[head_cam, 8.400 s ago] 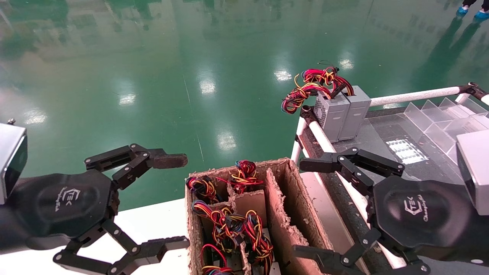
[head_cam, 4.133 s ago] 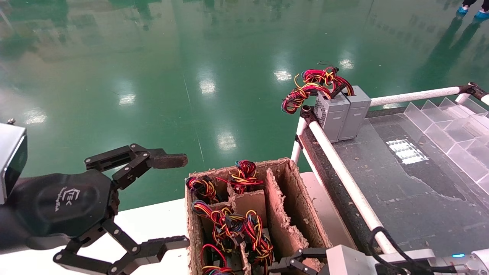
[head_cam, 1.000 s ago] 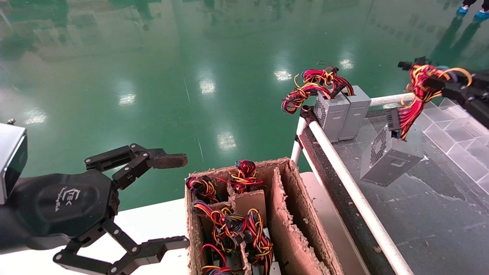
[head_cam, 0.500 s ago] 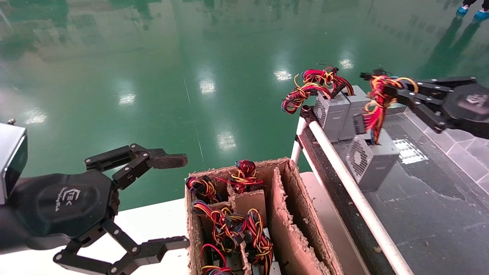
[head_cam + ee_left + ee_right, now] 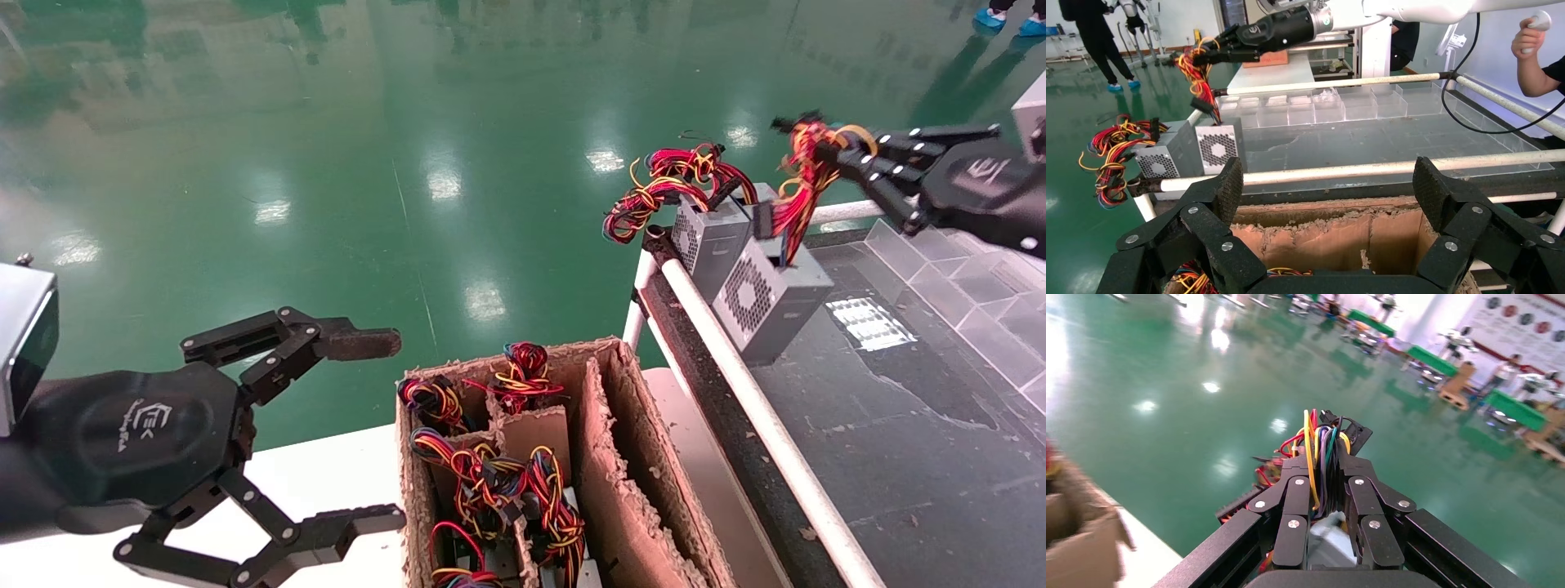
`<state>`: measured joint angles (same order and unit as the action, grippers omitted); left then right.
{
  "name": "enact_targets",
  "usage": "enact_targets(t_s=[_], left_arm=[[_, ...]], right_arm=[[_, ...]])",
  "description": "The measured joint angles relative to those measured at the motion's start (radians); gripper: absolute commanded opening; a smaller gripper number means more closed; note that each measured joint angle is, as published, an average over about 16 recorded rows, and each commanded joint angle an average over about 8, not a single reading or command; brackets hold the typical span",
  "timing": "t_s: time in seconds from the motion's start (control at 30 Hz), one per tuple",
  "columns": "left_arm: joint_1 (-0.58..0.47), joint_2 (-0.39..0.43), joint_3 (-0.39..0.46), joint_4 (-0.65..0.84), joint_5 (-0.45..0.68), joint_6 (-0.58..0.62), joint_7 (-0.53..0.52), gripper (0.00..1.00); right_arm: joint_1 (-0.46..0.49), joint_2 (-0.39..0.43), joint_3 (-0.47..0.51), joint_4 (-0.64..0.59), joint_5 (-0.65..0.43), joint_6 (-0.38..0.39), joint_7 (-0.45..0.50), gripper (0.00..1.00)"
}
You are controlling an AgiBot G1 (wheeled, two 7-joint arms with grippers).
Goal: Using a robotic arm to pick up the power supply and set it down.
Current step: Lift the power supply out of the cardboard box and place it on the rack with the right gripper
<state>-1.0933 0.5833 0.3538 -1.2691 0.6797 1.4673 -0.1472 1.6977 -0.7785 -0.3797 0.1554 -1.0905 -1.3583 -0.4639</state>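
My right gripper (image 5: 820, 140) is up at the far right, shut on the red, yellow and orange wire bundle (image 5: 797, 192) of the power supply (image 5: 772, 298). The grey box hangs tilted from those wires, its perforated fan face toward the white rail, low over the dark tabletop (image 5: 899, 441); whether it touches I cannot tell. In the right wrist view the wires (image 5: 1315, 438) run between the shut fingers of the right gripper (image 5: 1322, 462). The left wrist view shows the power supply (image 5: 1219, 147) under that right gripper (image 5: 1199, 56). My left gripper (image 5: 388, 431) is parked open at the lower left.
Two more grey units (image 5: 704, 233) with wire bundles stand at the tabletop's far corner, right beside the held one. A brown cardboard divider box (image 5: 621, 457) with several wire bundles sits in front. A white rail (image 5: 735, 384) edges the tabletop; clear plastic dividers (image 5: 964, 269) lie at its right.
The right gripper dipped into the cardboard box, came up with the power supply by its wires, and in the last second carried it left and farther back, beside the two standing units. The left arm stayed still.
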Motion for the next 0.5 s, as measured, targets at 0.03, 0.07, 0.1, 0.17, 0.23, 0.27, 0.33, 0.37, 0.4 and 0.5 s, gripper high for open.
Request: enact_targets(t_s=[0.03,0.07,0.1,0.17,0.23,0.27,0.33,0.37,0.4,0.5], left_arm=[[0.0,0.0,0.0,0.0,0.0,0.0,0.0,1.0],[0.0,0.0,0.0,0.0,0.0,0.0,0.0,1.0],[0.0,0.0,0.0,0.0,0.0,0.0,0.0,1.0],[0.0,0.0,0.0,0.0,0.0,0.0,0.0,1.0],[0.0,0.0,0.0,0.0,0.0,0.0,0.0,1.0],[0.0,0.0,0.0,0.0,0.0,0.0,0.0,1.0],[0.0,0.0,0.0,0.0,0.0,0.0,0.0,1.0],[0.0,0.0,0.0,0.0,0.0,0.0,0.0,1.0],[0.0,0.0,0.0,0.0,0.0,0.0,0.0,1.0],[0.0,0.0,0.0,0.0,0.0,0.0,0.0,1.0]], right_arm=[[0.007,-0.002,-0.001,-0.009,-0.003,0.01,-0.005,0.0],[0.015,-0.003,-0.002,-0.018,-0.005,0.021,-0.01,0.0],[0.022,-0.005,-0.003,-0.026,-0.008,0.033,-0.015,0.0],[0.036,-0.007,-0.005,-0.043,-0.013,0.057,-0.023,0.0],[0.05,-0.011,-0.008,-0.059,-0.02,0.087,-0.029,0.0],[0.057,-0.013,-0.01,-0.067,-0.023,0.103,-0.032,0.0],[0.07,-0.019,-0.013,-0.082,-0.03,0.141,-0.038,0.0],[0.076,-0.023,-0.015,-0.088,-0.033,0.161,-0.042,0.0],[0.082,-0.027,-0.017,-0.094,-0.037,0.183,-0.045,0.0],[0.098,-0.042,-0.023,-0.111,-0.047,0.251,-0.055,0.0]])
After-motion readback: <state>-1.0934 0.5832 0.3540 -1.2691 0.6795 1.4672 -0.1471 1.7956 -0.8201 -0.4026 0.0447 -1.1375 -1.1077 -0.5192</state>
